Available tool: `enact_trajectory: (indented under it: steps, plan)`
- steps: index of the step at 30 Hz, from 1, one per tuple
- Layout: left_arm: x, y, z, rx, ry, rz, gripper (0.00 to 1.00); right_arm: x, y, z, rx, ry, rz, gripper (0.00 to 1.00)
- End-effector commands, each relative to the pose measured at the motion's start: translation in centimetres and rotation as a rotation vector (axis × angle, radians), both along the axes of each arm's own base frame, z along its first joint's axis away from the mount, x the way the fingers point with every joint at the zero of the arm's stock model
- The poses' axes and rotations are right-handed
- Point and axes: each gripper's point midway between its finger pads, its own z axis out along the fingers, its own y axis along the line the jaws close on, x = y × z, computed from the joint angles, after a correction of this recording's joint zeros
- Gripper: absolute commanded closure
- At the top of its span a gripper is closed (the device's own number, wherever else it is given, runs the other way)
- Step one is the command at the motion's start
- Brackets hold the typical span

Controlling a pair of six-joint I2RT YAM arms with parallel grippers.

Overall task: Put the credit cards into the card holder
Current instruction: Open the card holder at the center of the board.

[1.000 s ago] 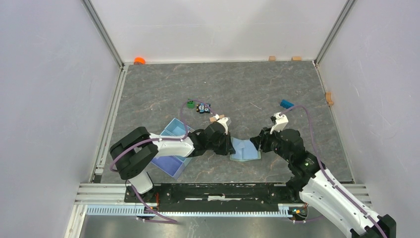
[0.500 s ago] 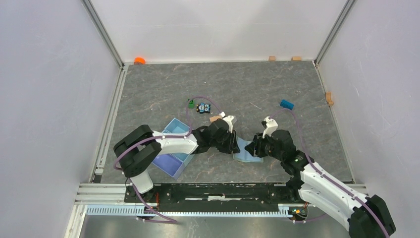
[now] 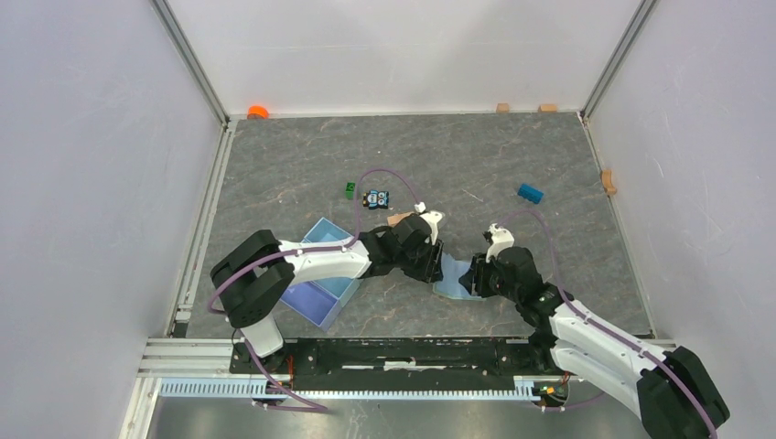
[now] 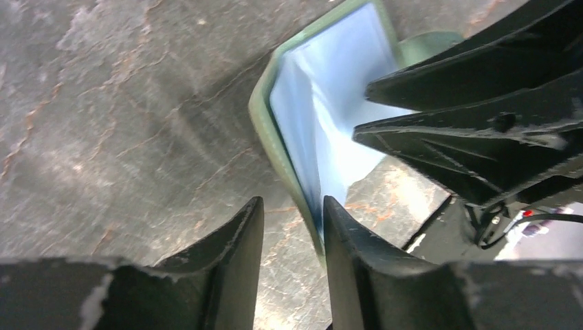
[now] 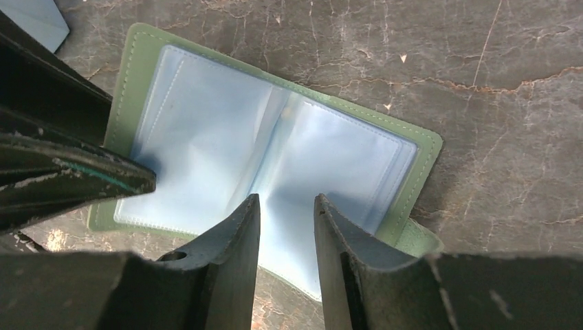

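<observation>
Left gripper [image 4: 290, 206]: fingers a narrow gap apart, with the green edge of the card holder [image 4: 323, 130] running between them; cannot tell whether it is gripped. Right gripper [image 5: 286, 203] is likewise nearly closed, hold unclear, poised over the middle of the card holder, which lies open with its pale blue leaves spread.

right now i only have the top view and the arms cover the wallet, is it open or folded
Observer: Open. The right wrist view shows the wallet spread with its pale blue sleeves facing up.
Operator: where's the left gripper on it
Observer: The left gripper straddles the wallet's green edge, fingers parted, not clamped.
Operator: and the right one
Observer: The right gripper sits over the middle fold, also parted, holding no card.
</observation>
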Motion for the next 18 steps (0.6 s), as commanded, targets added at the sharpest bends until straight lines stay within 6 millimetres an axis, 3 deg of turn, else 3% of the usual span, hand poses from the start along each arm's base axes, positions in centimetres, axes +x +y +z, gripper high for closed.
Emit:
enact_trajectory:
  steps: [1, 11, 14, 18]
  plan:
    - [1.2, 1.1, -0.8, 0.094, -0.052, 0.034, 0.58, 1.1, -0.1, 0.3, -0.01, -0.05, -0.019, 0.6]
    - [1.0, 1.8, -3.0, 0.146, -0.017, 0.058, 0.69, 1.1, -0.7, 0.2, -0.046, -0.036, -0.028, 0.59]
    - [1.1, 2.0, -3.5, 0.173, -0.019, 0.051, 0.73, 1.1, -0.5, 1.2, -0.024, -0.047, -0.036, 0.58]
    - [1.2, 2.0, -3.2, 0.173, -0.034, 0.042, 0.68, 1.7, -0.2, 3.4, -0.026, -0.076, -0.018, 0.55]
